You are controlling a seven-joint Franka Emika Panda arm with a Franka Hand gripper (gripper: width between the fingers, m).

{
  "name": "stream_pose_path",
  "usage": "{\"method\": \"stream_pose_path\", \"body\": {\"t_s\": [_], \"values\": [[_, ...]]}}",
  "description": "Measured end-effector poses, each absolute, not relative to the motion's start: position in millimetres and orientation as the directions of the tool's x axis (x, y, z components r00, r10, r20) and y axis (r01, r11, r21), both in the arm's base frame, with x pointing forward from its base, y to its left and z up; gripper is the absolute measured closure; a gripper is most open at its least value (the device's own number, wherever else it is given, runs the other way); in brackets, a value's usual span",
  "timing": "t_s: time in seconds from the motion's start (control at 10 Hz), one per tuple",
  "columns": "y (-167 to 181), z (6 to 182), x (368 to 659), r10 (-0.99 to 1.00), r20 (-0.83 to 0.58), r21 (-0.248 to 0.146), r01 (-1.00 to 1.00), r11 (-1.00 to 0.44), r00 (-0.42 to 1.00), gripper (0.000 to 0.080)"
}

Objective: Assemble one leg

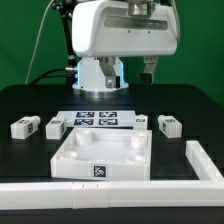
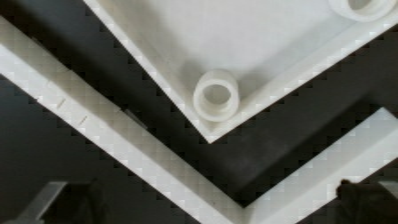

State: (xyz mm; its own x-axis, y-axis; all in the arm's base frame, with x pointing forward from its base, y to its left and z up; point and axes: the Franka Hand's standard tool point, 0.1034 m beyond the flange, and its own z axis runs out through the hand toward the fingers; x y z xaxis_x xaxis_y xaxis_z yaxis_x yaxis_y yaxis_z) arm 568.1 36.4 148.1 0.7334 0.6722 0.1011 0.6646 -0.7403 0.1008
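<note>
Four small white legs with tag markers lie on the black table: two at the exterior view's left (image 1: 22, 127) (image 1: 55, 126) and two at its right (image 1: 140, 121) (image 1: 168, 123). The large white tray-like piece (image 1: 100, 158) with corner sockets lies in front of them. My gripper (image 1: 148, 68) hangs high above the table, in front of the right-hand legs, far from all of them. In the wrist view the gripper (image 2: 205, 198) is open and empty, with one dark finger (image 2: 43, 202) at each side. Between them show one tray corner and its round socket (image 2: 217, 95). No leg shows in the wrist view.
The marker board (image 1: 97, 120) lies flat between the two pairs of legs. A white L-shaped rail (image 1: 200, 160) runs along the table's front and the exterior view's right; its corner (image 2: 222, 185) shows in the wrist view. The robot's base (image 1: 100, 75) stands at the back.
</note>
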Motion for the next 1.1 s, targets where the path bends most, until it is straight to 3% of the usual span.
{"method": "stream_pose_path", "body": {"t_s": [0.9, 1.0, 1.1], "values": [[36.6, 145.3, 565.9, 0.673, 0.097, 0.096, 0.666, -0.740, 0.733, 0.0150], [36.1, 135.6, 558.1, 0.732, 0.104, 0.110, 0.724, -0.681, 0.673, 0.0150], [35.2, 123.7, 544.6, 0.796, 0.073, 0.096, 0.790, -0.606, 0.601, 0.0150]]}}
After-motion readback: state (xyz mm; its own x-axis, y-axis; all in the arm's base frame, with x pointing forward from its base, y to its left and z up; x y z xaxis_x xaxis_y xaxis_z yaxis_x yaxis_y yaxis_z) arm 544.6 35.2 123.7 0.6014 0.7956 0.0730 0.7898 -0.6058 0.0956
